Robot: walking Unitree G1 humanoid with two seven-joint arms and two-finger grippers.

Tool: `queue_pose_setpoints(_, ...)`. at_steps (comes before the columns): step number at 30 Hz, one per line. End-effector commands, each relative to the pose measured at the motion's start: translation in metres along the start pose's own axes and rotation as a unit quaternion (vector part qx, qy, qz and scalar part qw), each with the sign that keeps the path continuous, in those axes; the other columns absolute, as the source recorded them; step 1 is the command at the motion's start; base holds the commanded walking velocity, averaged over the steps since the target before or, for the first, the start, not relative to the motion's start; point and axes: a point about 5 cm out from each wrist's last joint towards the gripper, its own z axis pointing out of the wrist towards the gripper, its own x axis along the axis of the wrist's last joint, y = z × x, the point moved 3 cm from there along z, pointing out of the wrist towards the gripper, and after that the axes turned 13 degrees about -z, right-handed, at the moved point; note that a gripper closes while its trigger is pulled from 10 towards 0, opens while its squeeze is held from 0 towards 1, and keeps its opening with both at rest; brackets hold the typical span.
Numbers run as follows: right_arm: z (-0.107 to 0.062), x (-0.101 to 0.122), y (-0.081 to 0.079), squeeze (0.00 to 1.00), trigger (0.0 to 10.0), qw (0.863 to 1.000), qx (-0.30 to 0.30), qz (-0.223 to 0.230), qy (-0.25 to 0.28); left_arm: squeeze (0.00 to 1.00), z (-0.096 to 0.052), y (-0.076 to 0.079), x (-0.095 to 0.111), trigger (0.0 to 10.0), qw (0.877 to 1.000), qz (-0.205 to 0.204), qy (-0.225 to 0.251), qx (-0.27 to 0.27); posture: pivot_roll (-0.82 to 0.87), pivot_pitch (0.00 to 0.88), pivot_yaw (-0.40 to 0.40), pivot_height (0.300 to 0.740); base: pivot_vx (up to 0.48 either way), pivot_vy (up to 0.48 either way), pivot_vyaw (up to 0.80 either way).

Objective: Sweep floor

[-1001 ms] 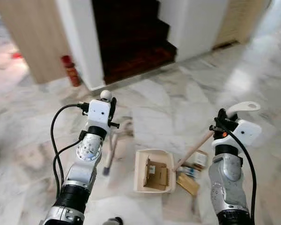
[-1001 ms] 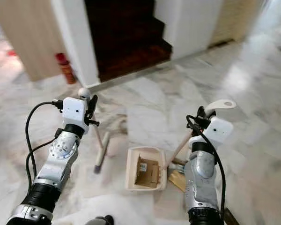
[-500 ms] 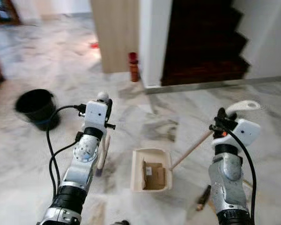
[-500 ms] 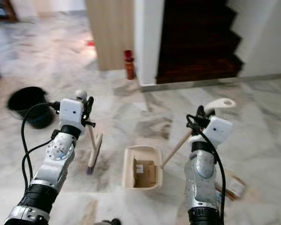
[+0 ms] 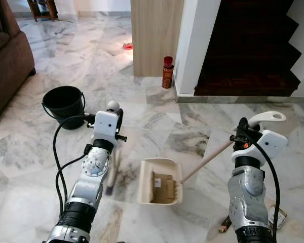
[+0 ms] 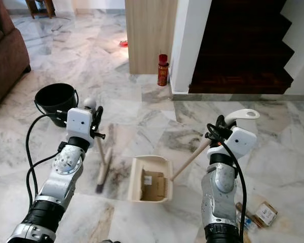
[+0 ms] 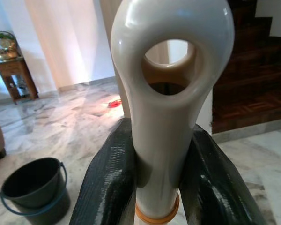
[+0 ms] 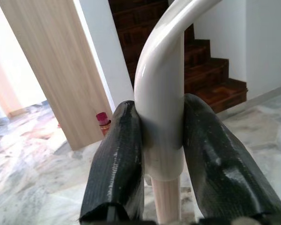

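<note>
Right eye view: dustpan (image 6: 148,181) holds cardboard scrap; packets (image 6: 263,212) remain on marble floor (image 6: 142,126). Left gripper (image 7: 157,183) clamps broom handle (image 7: 166,117), right gripper (image 8: 161,159) clamps dustpan handle (image 8: 161,93).

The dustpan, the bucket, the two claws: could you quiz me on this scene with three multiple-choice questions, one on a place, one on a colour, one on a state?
1. Where does the black bucket stand?
A. on the stairs
B. on the floor near the brown sofa
C. inside the dustpan

2. What colour is the dustpan?
A. cream
B. blue
C. red

3. What is the left gripper doing?
A. hanging open
B. clamping the broom handle
C. holding a bottle

Answers: 1 B, it sits on marble by the sofa. 2 A, its tray is pale cream. 3 B, both black fingers press the handle.
</note>
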Motion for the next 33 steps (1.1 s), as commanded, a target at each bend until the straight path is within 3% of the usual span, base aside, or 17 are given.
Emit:
queue_pose_setpoints(1,0.0034,0.0126,-0.0001,0.00,10.0,1.000,-0.001,0.010,0.023,0.00,0.0048,-0.0006,0.0174,10.0,0.999,0.009,0.033,-0.002,0.08,0.078,-0.039,0.740,0.000,0.307,0.00)
queue_pose_setpoints(33,0.0039,0.0105,0.0005,0.00,10.0,1.000,0.005,0.012,0.016,0.00,0.0042,-0.0018,0.0180,10.0,0.999,0.008,0.033,0.005,0.08,0.089,-0.051,0.740,0.000,0.308,0.00)
